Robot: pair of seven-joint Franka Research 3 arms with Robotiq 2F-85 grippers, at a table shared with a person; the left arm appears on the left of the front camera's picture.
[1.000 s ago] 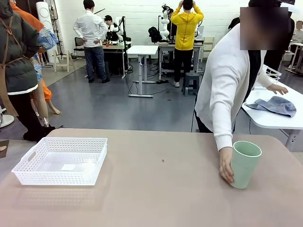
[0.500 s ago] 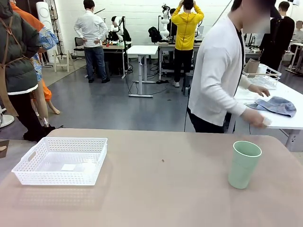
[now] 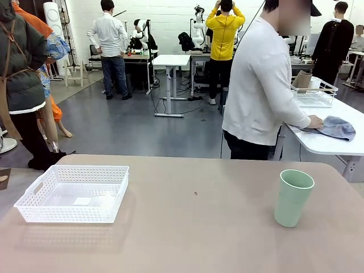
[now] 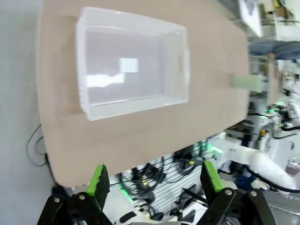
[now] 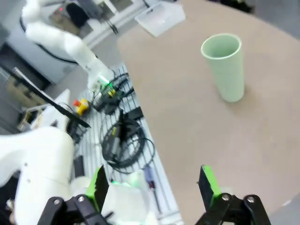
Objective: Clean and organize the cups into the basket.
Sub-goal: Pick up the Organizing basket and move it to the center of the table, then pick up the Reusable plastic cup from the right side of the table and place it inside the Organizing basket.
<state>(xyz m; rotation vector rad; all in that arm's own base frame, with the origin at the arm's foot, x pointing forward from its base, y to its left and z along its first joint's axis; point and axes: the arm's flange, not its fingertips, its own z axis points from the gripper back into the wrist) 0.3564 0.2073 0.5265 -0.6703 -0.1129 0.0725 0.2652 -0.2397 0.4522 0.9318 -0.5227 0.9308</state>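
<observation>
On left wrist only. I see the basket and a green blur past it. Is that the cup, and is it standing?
Observer: Yes. The cup stands upright, mouth up, on the right side of the table, well apart from the basket.
Operator: Anyone touching it?
Observer: No. The person is turned to a side table, one hand on a grey cloth.
Operator: And the other arm?
Observer: The right pincer is open and empty near the table's edge, with the cup ahead of it.
</observation>
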